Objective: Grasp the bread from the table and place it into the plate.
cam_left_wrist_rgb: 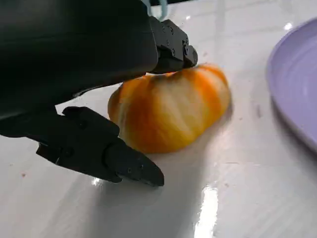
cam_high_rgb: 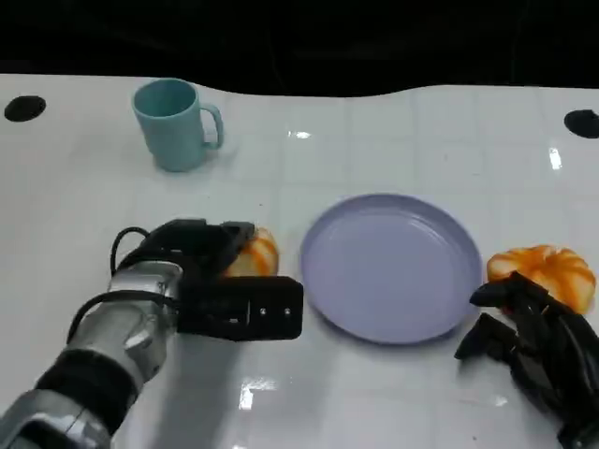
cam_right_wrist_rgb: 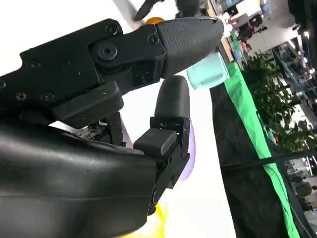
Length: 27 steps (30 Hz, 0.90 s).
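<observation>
1. Left hand (cam_high_rgb: 220, 271), just beside the lavender plate (cam_high_rgb: 391, 267) on its far-from-right-hand side: fingers spread around the striped orange bread roll (cam_left_wrist_rgb: 168, 111), one finger (cam_left_wrist_rgb: 171, 49) touching its top and another lying low on the surface (cam_high_rgb: 393, 131) beside it; no firm clamp is evident. Risk: closing unevenly would push the roll sideways rather than trap it.
2. The roll rests on the glossy white surface, near the plate rim but apart from it. Risk: the slick surface lets it slide, possibly against the rim.
3. Soft crumb. Risk: excess squeeze deforms it; too little lets it drop during the lift.
4. Right hand (cam_high_rgb: 533, 337), at the plate's opposite side: fingers curled, holding nothing, close to a second bread roll (cam_high_rgb: 543, 271). Risk: an idle nudge displaces it.
5. The teal mug (cam_high_rgb: 176, 123) stands well beyond the plate; collision seems unlikely.
</observation>
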Motion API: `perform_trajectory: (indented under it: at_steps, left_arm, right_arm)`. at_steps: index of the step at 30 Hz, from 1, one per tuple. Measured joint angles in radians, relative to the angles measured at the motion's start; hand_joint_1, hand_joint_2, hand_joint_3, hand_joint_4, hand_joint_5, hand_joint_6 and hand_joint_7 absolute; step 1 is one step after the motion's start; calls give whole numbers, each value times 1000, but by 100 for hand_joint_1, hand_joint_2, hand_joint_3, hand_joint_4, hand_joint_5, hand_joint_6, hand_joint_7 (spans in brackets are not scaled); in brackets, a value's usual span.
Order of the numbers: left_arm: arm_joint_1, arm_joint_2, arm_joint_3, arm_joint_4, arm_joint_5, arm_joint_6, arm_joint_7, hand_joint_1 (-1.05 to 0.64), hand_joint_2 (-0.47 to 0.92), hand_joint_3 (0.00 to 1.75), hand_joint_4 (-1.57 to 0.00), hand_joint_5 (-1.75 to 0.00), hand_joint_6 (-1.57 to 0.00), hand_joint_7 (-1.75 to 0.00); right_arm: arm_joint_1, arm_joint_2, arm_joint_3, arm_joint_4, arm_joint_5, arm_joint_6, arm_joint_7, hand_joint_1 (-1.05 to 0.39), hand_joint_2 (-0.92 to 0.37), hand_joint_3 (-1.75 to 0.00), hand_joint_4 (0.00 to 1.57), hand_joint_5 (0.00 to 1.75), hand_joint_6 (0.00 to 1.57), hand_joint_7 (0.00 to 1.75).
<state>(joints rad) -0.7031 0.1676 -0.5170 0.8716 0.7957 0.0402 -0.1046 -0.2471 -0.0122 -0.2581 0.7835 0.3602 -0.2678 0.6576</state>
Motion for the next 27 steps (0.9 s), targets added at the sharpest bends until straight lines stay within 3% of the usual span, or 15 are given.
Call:
perform_trajectory:
  at_steps: [5,7,13,14,15,16,17,19,20,23,25,27]
  left_arm:
    - [-75,-36,-2,171,-25,-63,75,-29,81,2,-20,-10,-23,-4]
    - [-95,-40,1,225,-49,-98,89,-28,90,8,-38,-19,-33,-8]
    - [-125,-43,1,309,-88,-156,108,-28,92,10,-43,-21,-36,-8]
    - [-128,-44,0,314,-90,-158,112,-32,92,28,-57,-104,-55,-62]
    - [-129,-44,-2,319,-89,-159,135,-35,92,42,-55,-142,-55,-90]
    - [-129,-46,-4,325,-87,-159,172,-36,92,47,-54,-155,-55,-100]
    - [-129,-48,-8,328,-85,-159,208,-36,92,49,-54,-161,-55,-105]
    - [-129,-50,-12,335,-84,-157,251,-36,92,56,-58,-172,-44,-153]
    - [-129,-50,-12,337,-85,-156,265,-36,92,57,-59,-173,-42,-160]
    - [-129,-50,-12,341,-87,-154,280,-36,92,57,-59,-174,-40,-167]
    - [-128,-51,-9,343,-89,-151,297,-27,92,50,-72,-175,-44,-169]
    - [-127,-53,5,326,-97,-139,349,-25,92,50,-75,-175,-47,-172]
  right_arm:
    - [10,0,2,-20,3,17,-1,-54,-92,-20,63,156,62,120]
    - [12,0,2,-24,2,18,-2,-54,-92,-20,64,157,63,121]
    - [14,0,3,-26,2,19,-5,-54,-92,-21,64,157,63,121]
    - [14,0,3,-26,2,19,-5,-54,-92,-20,65,157,63,121]
    - [14,0,3,-26,2,19,-5,-53,-92,-20,66,156,64,121]
    - [14,0,2,-26,3,19,-4,-53,-92,-19,66,156,64,120]
    - [14,0,1,-26,5,19,-4,-53,-92,-19,66,156,64,120]
    - [13,0,1,-25,7,19,-2,-53,-92,-21,64,157,62,120]
    - [13,0,0,-25,8,18,2,-53,-92,-22,63,157,62,120]
    - [13,-1,-1,-22,9,16,9,-53,-92,-22,63,157,61,121]
    - [12,-2,-2,-19,11,16,12,-54,-92,-19,63,158,61,121]
    - [6,-5,-6,-9,26,19,24,-55,-92,-18,63,158,61,121]
